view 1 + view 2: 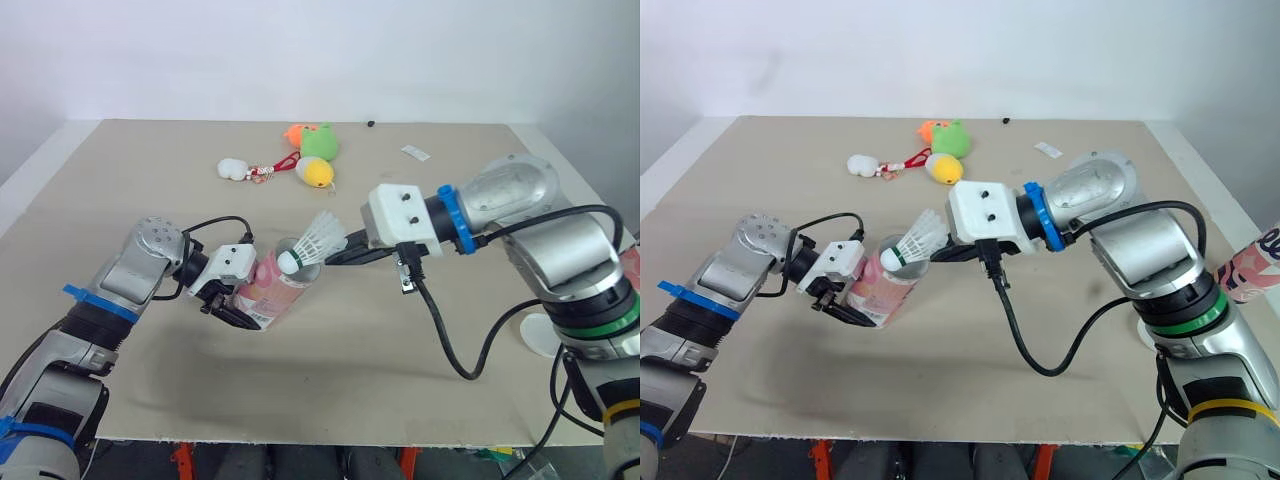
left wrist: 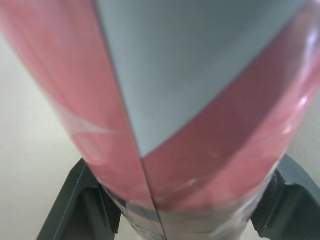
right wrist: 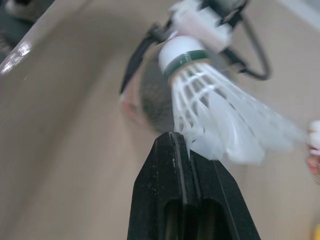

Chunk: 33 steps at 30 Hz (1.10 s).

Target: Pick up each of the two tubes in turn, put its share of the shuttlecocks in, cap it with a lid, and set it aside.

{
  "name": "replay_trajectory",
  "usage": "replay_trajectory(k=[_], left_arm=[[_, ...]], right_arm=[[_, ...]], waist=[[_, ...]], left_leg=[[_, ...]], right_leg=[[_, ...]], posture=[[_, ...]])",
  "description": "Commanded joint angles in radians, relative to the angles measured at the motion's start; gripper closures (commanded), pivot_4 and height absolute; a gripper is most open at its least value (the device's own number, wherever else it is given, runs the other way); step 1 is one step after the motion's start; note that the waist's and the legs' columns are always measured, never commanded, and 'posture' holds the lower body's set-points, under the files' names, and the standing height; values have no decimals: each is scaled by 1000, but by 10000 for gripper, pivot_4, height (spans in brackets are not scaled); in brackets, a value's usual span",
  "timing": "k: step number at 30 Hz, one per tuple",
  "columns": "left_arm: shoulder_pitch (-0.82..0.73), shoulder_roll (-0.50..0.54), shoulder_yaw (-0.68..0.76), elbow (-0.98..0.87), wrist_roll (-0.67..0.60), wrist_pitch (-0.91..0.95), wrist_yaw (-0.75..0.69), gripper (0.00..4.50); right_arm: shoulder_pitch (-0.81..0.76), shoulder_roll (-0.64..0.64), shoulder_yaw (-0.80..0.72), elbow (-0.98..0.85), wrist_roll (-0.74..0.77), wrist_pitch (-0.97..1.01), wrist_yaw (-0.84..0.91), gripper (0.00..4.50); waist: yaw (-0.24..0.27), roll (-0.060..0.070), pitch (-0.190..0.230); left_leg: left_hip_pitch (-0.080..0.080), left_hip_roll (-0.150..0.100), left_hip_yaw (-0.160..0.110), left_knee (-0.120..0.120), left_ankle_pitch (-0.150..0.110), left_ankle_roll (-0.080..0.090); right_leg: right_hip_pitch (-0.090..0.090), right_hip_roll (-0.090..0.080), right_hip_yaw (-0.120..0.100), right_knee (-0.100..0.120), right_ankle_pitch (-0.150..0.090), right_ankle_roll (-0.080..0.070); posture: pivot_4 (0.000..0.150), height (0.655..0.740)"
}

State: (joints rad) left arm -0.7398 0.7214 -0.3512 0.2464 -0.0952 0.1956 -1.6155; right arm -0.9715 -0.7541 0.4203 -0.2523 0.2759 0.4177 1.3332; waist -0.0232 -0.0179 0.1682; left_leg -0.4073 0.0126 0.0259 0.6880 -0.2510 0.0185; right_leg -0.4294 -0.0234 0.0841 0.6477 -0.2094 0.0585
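The right gripper is pinching shut on the feather skirt of a white shuttlecock, taking it at the edge of the feathers with the cork end pointing away. That cork is sitting just at the open mouth of the pink tube. The left gripper is clamping the tube around its lower body, one finger on each side, and holding it tilted just above the counter with its mouth towards the right arm.

The shuttlecock is probably very light, and its feathers are likely to bend or crush, so a soft pinch near the skirt's rim is suiting it. The tube is looking thin-walled and glossy, so it may slip or dent. A firm hold around the middle of the body, well clear of the mouth, seems safest.
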Motion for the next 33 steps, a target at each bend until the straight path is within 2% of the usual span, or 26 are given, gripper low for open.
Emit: replay_trajectory(k=[1, 2, 4, 5, 6, 10, 14, 18, 20, 23, 27, 33], left_arm=[[14, 6, -8, -17, 12, 8, 5, 18174], [14, 7, -7, -18, 12, 8, 5, 18174], [14, 8, -7, -20, 11, 10, 5, 18174], [13, 7, -7, -20, 12, 10, 6, 18174], [12, 6, -7, -20, 12, 10, 6, 18174], [20, 3, -9, -34, 10, 16, 11, 18174], [32, 4, -7, -42, 8, 18, 19, 18174], [52, 12, -2, -53, 5, 20, 21, 18174], [55, 13, -3, -54, 6, 19, 19, 18174], [49, 9, -5, -47, 9, 13, 17, 18174], [38, 5, -7, -31, 17, -1, 17, 18174], [36, 8, -4, -26, 20, -7, 15, 18174]], right_arm=[[-63, 21, -5, 9, -16, -30, 43, 35863], [-67, 25, -8, 9, -12, -29, 55, 30227], [-69, 28, -32, -6, 24, -4, 74, 23955], [-67, 27, -56, -20, 58, 20, 84, 18114], [-62, 17, -95, -30, 104, 53, 91, 14653], [-1, -45, -244, -38, 203, 153, 52, 14653], [263, -200, -437, -10, 114, 183, -97, 14653], [555, -221, -660, 67, 20, 176, -307, 14653], [642, -204, -728, 105, 3, 170, -377, 14653], [662, -177, -749, 214, -55, 137, -507, 14653], [607, -154, -725, 402, -123, 66, -635, 14653], [467, -99, -654, 627, -158, 4, -685, 14653]], waist=[[0, 0, 0], [0, 0, 0], [0, 0, 0], [0, 0, 0], [1, 0, 0], [2, 0, 0], [6, -2, 0], [4, -1, 0], [2, 0, -1], [-2, 2, -1], [-2, 2, -1], [-6, 2, -1]], left_leg=[[0, 0, 0, 0, 0, 0], [0, 0, 0, 0, 0, 0], [0, 1, -1, 0, 0, 0], [0, 1, -1, 0, 0, 0], [0, 1, -1, 0, 0, 0], [-2, 0, -2, 0, 0, 0], [-2, -1, -6, 0, 0, -1], [0, -2, -5, -1, -1, -1], [0, -2, -5, -2, -1, -1], [2, -2, -2, -2, -1, -1], [4, -2, 1, -1, 0, -1], [4, -2, 3, -1, 1, 0]], right_leg=[[-1, 0, 0, 1, 0, 0], [-1, 0, -1, 2, 0, -1], [-1, 0, -1, 2, 0, -1], [-1, 0, -1, 2, 0, -2], [-1, 0, -2, 2, 0, -2], [-2, -1, -2, 1, 3, -6], [2, -1, -4, -1, 0, -4], [3, -1, -2, 0, -1, -4], [3, 0, -2, 0, -2, -3], [3, 0, 0, 0, -3, 1], [4, 0, 2, 0, -2, -2], [4, 1, 8, -1, -1, 1]], posture=[[1500, 7323], [1500, 7323], [1500, 7323], [1500, 7323], [1500, 7323], [1500, 7323], [1500, 7323], [1500, 7323], [1500, 7323], [1500, 7323], [1500, 7323], [1500, 7323]])
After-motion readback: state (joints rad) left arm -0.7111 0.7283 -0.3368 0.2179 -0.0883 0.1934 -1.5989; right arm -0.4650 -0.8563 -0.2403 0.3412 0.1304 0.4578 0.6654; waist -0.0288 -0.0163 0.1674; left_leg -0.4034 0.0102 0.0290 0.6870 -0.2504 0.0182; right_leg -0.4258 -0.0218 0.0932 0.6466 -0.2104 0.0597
